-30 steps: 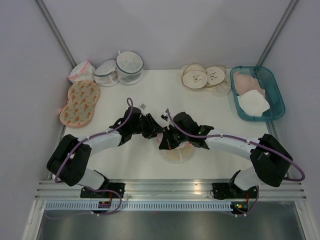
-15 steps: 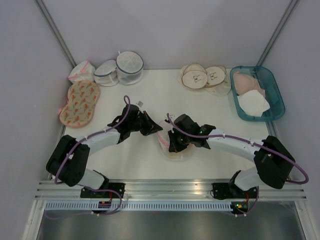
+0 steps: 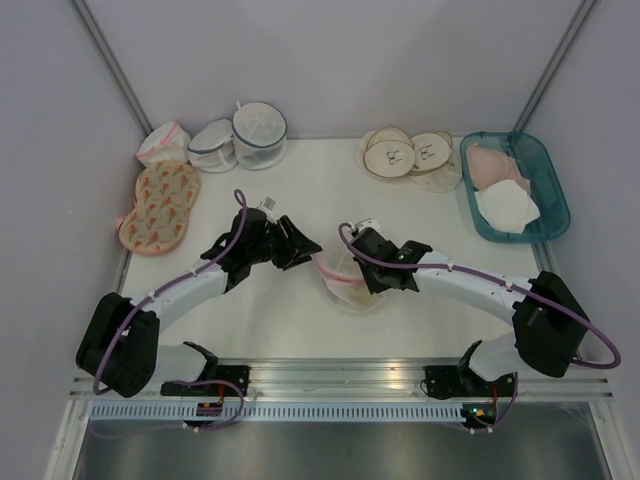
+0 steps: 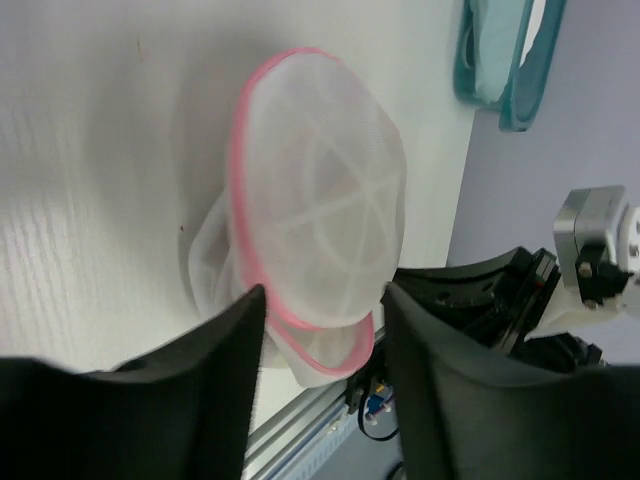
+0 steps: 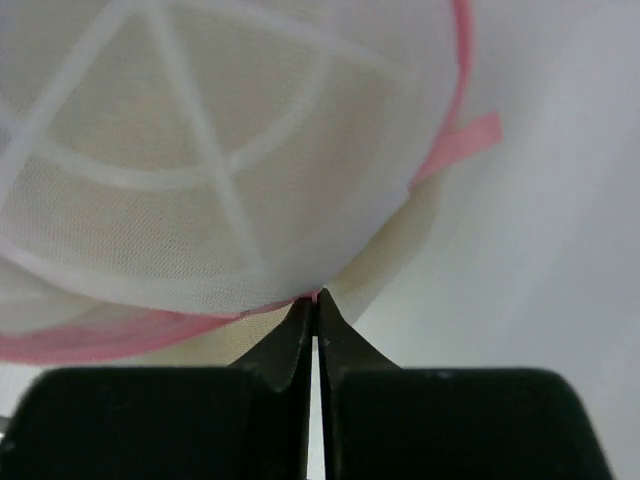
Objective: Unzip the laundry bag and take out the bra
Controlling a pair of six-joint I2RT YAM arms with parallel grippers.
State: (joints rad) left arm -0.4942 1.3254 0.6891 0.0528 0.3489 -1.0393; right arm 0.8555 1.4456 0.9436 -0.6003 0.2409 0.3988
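The laundry bag [image 3: 345, 285], a round white mesh dome with a pink zipper rim, lies at the table's near middle. Its two halves are parted and a cream pad [image 5: 395, 255], apparently the bra, shows in the gap. My right gripper [image 3: 352, 268] is shut on the pink rim [image 5: 150, 335] of the upper half and holds it up; in the right wrist view [image 5: 316, 297] the tips pinch the rim. My left gripper [image 3: 310, 245] is open just left of the bag. In the left wrist view [image 4: 325, 295] the bag [image 4: 320, 200] sits ahead, its lower edge between the spread fingers [image 4: 235, 340].
Two white mesh bags with grey-blue rims [image 3: 213, 146] [image 3: 259, 125] and a pink-edged pouch [image 3: 162, 141] stand at the back left. A patterned flat bag [image 3: 160, 205] lies at the left edge. Round cream pads [image 3: 400, 152] and a teal tray [image 3: 552, 190] of bras are at the back right.
My left gripper has let go and drawn back to the left of the bag. My right gripper has shifted right and away with the rim, and the bag's upper half has come down a little.
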